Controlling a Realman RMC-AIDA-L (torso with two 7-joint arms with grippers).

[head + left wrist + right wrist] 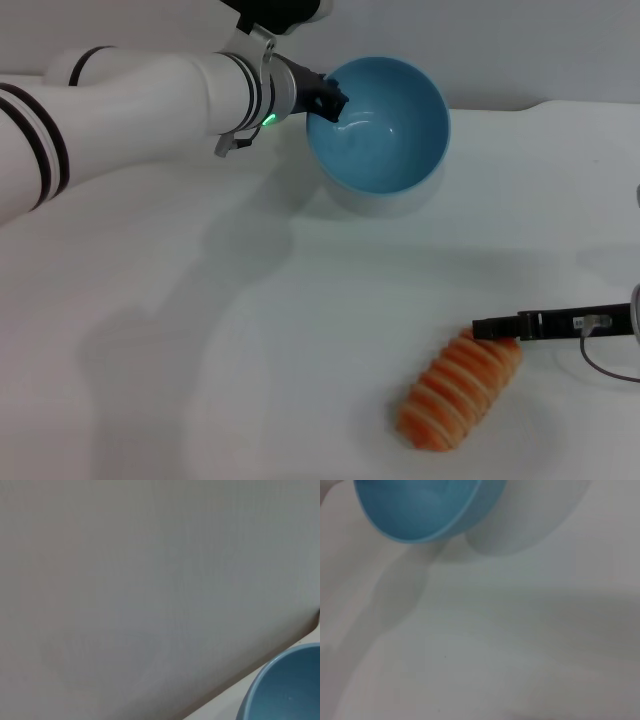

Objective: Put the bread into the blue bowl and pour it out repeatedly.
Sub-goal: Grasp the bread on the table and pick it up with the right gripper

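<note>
Bread (pixel 458 392) lies on the table (pixel 250 330) well apart from the tilted, lifted blue bowl (pixel 380 125), whose rim the left gripper (pixel 328 102) pinches, while the right gripper's finger spread cannot be told.

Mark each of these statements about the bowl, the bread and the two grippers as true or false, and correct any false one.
1. The bread is inside the bowl. False: it lies on the table, with the bowl empty.
2. The left gripper is at the bowl's rim. True.
3. The bowl stands flat and upright. False: it is tilted, its opening turned toward the camera in the head view.
4. The right gripper is beside one end of the bread. True.
5. The bread is plain blue. False: it is orange with cream stripes.
</note>
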